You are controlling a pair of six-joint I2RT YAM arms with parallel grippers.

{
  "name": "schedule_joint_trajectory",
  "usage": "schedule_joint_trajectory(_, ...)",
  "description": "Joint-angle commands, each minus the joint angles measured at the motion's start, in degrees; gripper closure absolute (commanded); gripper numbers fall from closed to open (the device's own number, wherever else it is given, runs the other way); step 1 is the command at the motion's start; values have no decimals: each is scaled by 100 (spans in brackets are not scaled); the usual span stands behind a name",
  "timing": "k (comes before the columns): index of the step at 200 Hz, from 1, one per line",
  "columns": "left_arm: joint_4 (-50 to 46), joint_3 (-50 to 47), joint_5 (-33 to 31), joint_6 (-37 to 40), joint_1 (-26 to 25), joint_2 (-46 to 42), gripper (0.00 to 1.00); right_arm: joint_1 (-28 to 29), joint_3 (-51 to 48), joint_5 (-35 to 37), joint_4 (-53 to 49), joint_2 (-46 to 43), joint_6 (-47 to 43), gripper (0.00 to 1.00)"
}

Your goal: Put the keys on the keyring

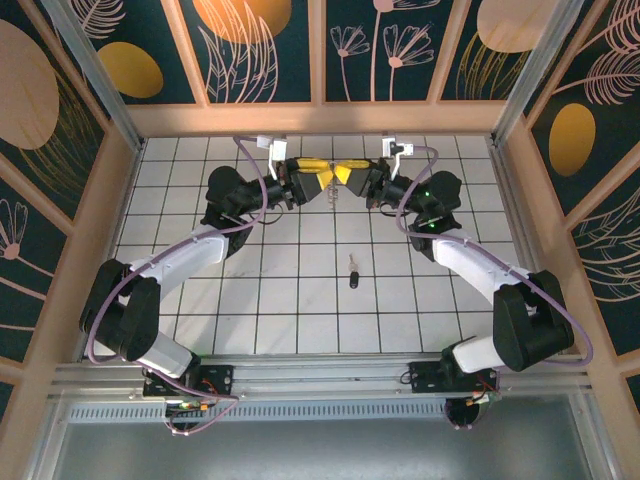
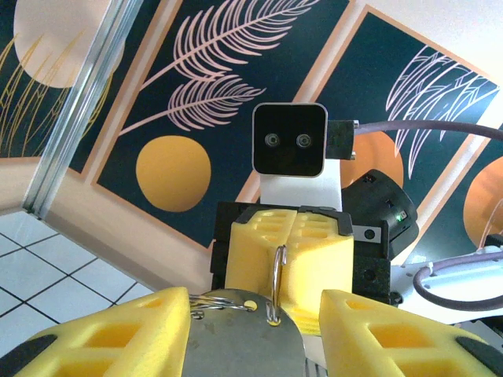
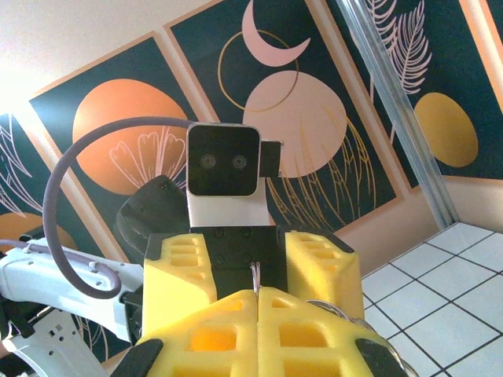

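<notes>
Keyring (image 2: 277, 284) is standing upright, pinched in the closed right gripper (image 3: 257, 292); the left gripper (image 2: 245, 339), fingers apart, is facing it reaching for a key (image 2: 244, 345).

The keyring (image 2: 277, 276) is thin shiny metal; the end effector fingers (image 2: 314, 259) are matt yellow foam-like blocks; the worktop (image 1: 300, 300) is glossy white tile.

i see bright, even light, soft shadows, sharp overhead view; the near yellow fingers (image 2: 110, 334) blur slightly.
</notes>
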Motion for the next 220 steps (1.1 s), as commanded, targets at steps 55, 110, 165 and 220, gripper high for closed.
schedule_joint_trajectory(55,354,129,-19,-96,-45,63,56,85,182,-52,205,12,-50,100)
schedule_joint_trajectory(110,389,115,-123,-85,-45,63,55,85,176,-74,109,42,-114,100)
schedule_joint_trajectory(165,383,106,-260,-39,-45,28,56,84,142,-48,10,26,-195,100)
schedule_joint_trajectory(220,411,85,-180,-67,-45,88,69,81,142,-30,-9,28,-218,100)
